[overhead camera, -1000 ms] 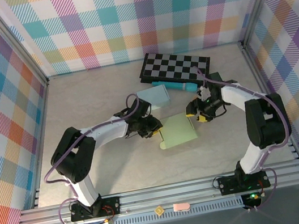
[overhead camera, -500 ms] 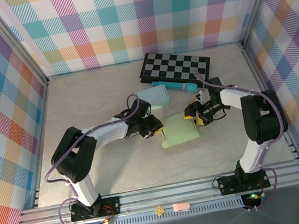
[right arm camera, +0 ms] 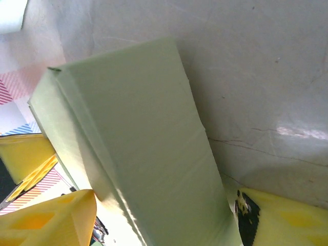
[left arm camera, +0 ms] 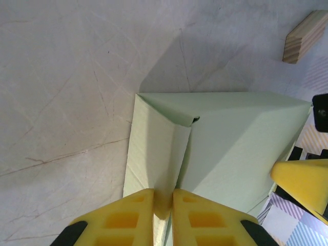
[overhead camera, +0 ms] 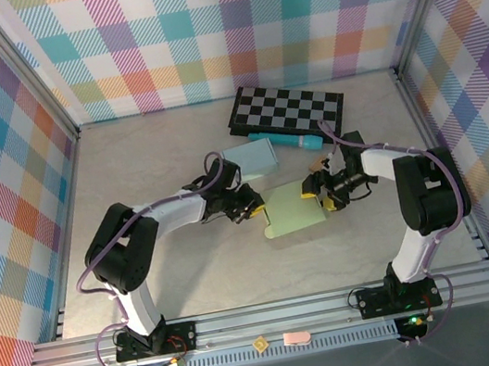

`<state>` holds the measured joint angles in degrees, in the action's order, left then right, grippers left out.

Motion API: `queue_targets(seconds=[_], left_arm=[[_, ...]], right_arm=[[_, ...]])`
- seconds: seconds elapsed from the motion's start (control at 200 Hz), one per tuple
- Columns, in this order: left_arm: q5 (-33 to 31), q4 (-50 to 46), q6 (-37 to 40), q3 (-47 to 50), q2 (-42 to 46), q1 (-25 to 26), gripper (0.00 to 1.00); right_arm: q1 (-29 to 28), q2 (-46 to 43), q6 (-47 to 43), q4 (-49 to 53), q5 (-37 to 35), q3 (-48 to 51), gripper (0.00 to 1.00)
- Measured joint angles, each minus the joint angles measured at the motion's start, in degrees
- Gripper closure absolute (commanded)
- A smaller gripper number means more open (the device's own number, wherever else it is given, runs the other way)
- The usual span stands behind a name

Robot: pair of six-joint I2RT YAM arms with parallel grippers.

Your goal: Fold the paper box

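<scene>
The pale green paper box (overhead camera: 293,213) lies flat on the table, partly folded, between my two grippers. My left gripper (overhead camera: 251,208) is at its left edge. In the left wrist view that gripper (left arm camera: 164,195) is shut on a narrow upright flap of the paper box (left arm camera: 241,138). My right gripper (overhead camera: 323,190) is at the right edge. In the right wrist view the paper box (right arm camera: 138,138) runs between this gripper's (right arm camera: 164,205) wide-spread yellow fingers (right arm camera: 51,220), which stand open astride it.
A light blue box (overhead camera: 251,158) lies just behind the green one, with a teal pen (overhead camera: 286,141) and a folded checkerboard (overhead camera: 287,108) further back. A small wooden block (left arm camera: 304,37) rests on the table beyond the green box. Metal frame rails border the table.
My left gripper's jaws have closed onto the box's flap. My right gripper's jaws have spread wider around the box's right side. The box has shifted slightly to the right.
</scene>
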<state>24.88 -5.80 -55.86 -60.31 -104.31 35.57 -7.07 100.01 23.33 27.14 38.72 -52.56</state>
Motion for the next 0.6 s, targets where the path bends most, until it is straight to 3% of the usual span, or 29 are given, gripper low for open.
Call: queue_targets(seconds=[0.26,0.48,0.6], left_arm=[[1.0,-0.5,1.1,-0.2,-0.4,-1.6,0.86],[1.7,-0.9,1.9,-0.6,-1.4,-2.7,0.83],[1.4,-1.7,2.9,-1.1,-1.5,-2.7,0.76]], right_arm=[[0.0,0.0,2.8,-4.0,7.5,1.0,0.25],[-0.2,0.0,7.1,-9.1,13.5,1.0,0.33],[-0.2,0.0,10.5,-11.8,14.6,1.1,0.4]])
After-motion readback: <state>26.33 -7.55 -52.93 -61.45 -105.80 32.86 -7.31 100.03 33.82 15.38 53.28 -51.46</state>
